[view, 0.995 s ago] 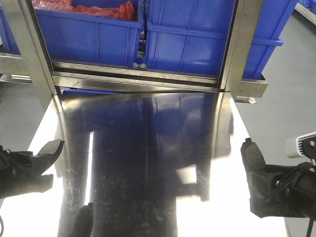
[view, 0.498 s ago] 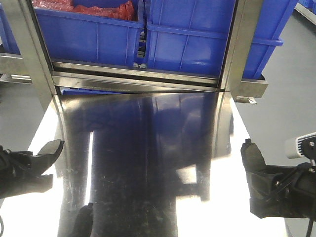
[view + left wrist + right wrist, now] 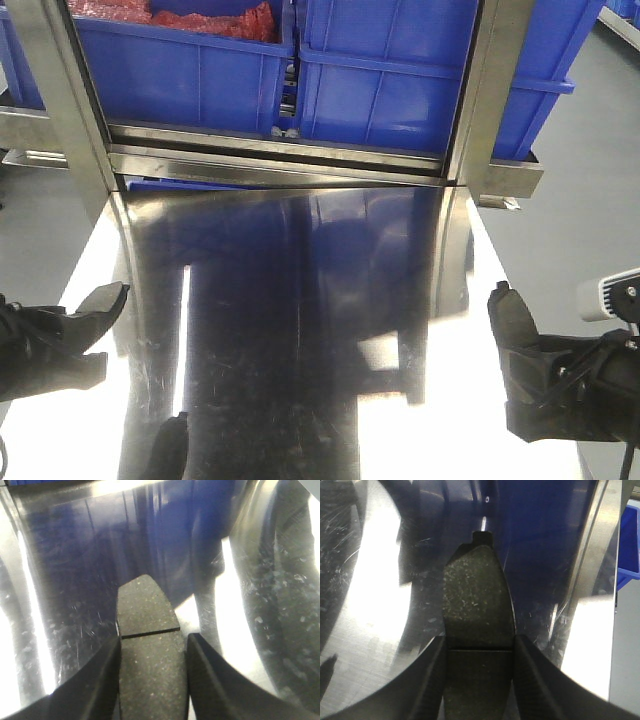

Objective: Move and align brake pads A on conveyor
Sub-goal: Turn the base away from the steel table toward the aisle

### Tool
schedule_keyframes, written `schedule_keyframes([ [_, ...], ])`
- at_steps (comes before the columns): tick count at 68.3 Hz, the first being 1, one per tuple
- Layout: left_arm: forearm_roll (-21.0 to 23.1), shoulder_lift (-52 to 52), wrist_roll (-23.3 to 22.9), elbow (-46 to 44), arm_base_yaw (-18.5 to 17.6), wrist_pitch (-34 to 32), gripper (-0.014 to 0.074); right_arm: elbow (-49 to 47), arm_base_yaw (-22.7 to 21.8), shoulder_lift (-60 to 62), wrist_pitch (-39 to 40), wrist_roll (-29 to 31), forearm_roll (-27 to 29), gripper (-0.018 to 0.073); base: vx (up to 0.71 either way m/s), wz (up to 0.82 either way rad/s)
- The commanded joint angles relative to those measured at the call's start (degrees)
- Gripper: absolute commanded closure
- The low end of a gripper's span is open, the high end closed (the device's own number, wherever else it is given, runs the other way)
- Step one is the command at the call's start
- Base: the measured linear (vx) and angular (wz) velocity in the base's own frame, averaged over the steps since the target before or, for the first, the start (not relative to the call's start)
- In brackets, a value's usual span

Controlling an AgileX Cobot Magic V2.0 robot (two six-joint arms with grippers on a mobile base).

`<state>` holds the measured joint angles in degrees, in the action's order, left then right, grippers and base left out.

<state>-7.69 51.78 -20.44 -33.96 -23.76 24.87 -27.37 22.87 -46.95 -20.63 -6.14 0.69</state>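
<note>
Steel, shiny and scratched, forms the tabletop (image 3: 300, 330), which mirrors the blue bins (image 3: 200, 80) standing behind it on a steel rack (image 3: 280, 160). Red stuff (image 3: 230, 20) lies in the left bin. The left claw (image 3: 152, 642) is clamped on the left pad (image 3: 145, 615). Its black fingers (image 3: 95, 680) press the pad's long sides at the groove, and the dark grey, speckled pad sticks out forward over the tabletop. The right claw (image 3: 479, 642) grips the right pad (image 3: 477, 590) the same way, with the groove level with its fingertips and a small tab at the pad's far end. In the front view the left pad is by the tabletop's left edge and the right pad by its right edge, well apart. Neither pad touches the steel. Grey floor (image 3: 590, 160) shows at the right.
</note>
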Motion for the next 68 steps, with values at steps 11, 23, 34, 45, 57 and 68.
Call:
schedule_keyframes([
  [11,-0.4,-0.7,-0.1,-1.5,-0.2,-4.3,0.0457,-1.8,0.0,0.5,4.8,0.6,-0.3,0.0568,-0.07,0.02],
  [23,-0.4,-0.7,-0.1,-1.5,-0.2,-4.3,0.0457,-1.8,0.0,0.5,4.8,0.6,-0.3,0.0568,-0.14,0.11],
  [34,-0.4,-0.7,-0.1,-1.5,-0.2,-4.3,0.0457,-1.8,0.0,0.5,4.8,0.6,-0.3,0.0568,-0.15,0.17],
  [45,-0.4,-0.7,-0.1,-1.5,-0.2,-4.3,0.0457,-1.8,0.0,0.5,4.8,0.6,-0.3,0.0568,-0.13,0.29],
  [57,-0.4,-0.7,-0.1,-1.5,-0.2,-4.3,0.0457,-1.8,0.0,0.5,4.8,0.6,-0.3,0.0568,-0.11,0.37],
  [68,-0.4,-0.7,-0.1,-1.5,-0.2,-4.3,0.0457,-1.8,0.0,0.5,4.8,0.6,-0.3,0.0568,-0.10,0.42],
])
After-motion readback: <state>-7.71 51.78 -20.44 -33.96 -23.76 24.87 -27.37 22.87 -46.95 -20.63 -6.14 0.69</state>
